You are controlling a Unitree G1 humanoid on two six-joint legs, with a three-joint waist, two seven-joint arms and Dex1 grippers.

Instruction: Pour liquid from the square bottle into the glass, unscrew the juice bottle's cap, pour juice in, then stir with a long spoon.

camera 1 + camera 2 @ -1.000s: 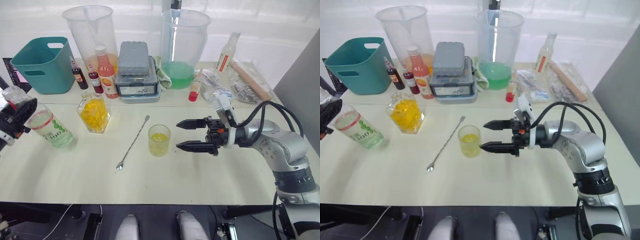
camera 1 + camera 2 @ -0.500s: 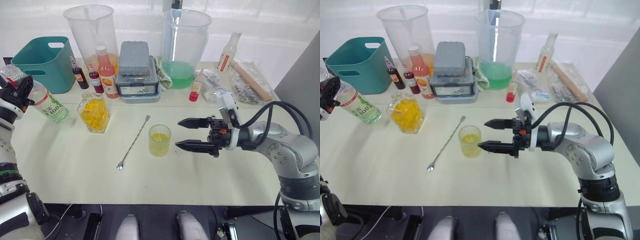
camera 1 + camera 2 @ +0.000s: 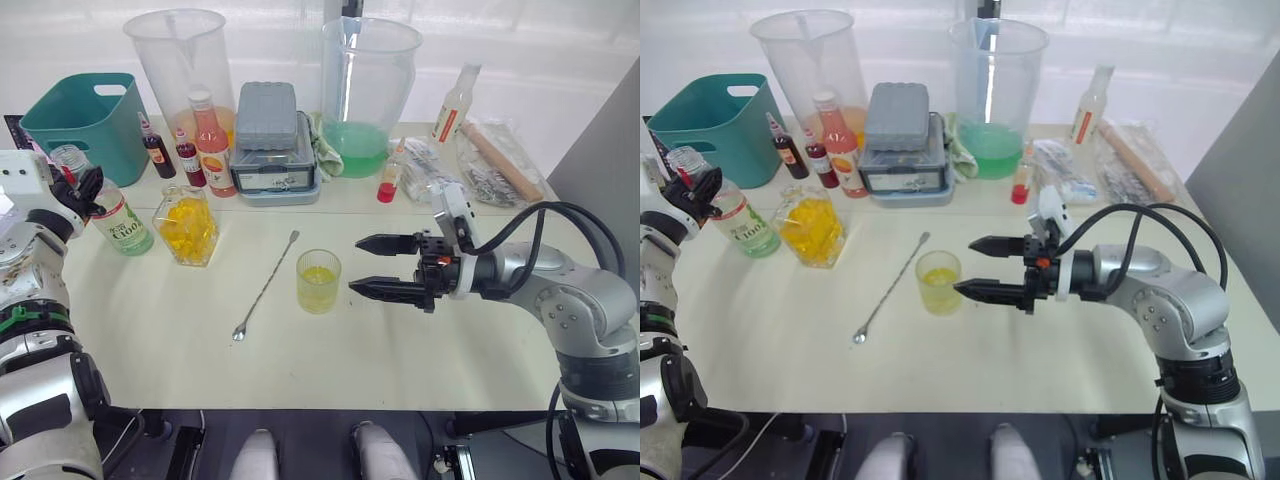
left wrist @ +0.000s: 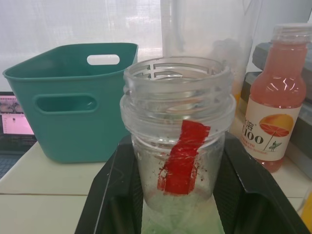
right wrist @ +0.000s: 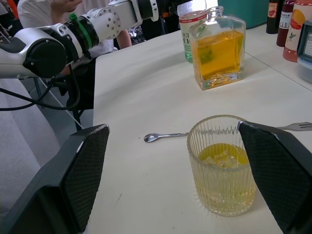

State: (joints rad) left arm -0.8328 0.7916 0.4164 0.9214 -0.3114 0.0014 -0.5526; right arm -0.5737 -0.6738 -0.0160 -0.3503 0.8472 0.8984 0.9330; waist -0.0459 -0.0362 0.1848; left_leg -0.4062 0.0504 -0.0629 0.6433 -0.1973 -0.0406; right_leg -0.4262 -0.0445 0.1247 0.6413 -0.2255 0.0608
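Gripping the juice bottle [image 3: 113,205] by its neck, the left claw [image 4: 178,195] has a black finger pressed on each side of the clear plastic just under the threaded mouth, which stands open with no cap on it. The bottle leans a little at the left of the worktop [image 3: 330,370], just beside the square bottle [image 3: 187,224], and whether its base touches the surface I cannot tell. By the look of it this is thin, smooth plastic with pale juice [image 3: 758,240] low inside, so it should be light but slippery and apt to flex; the stiff ribbed neck where it is held seems the safest place, and a tilt from there would likely swing the heavier bottom around. The square bottle, mostly full of yellow-orange liquid [image 5: 217,58], appears to be thick glass, heavy and hard. The glass [image 3: 319,281] sits near the middle of the worktop with yellow liquid to over half its height and what look like ice cubes in it; it is ribbed and probably breakable and easy to tip. The right claw [image 3: 385,266] hovers just beside it, fingers spread wide and holding nothing, one on each side of the glass in the right wrist view. The long spoon [image 3: 265,287] lies flat between the glass and the square bottle.
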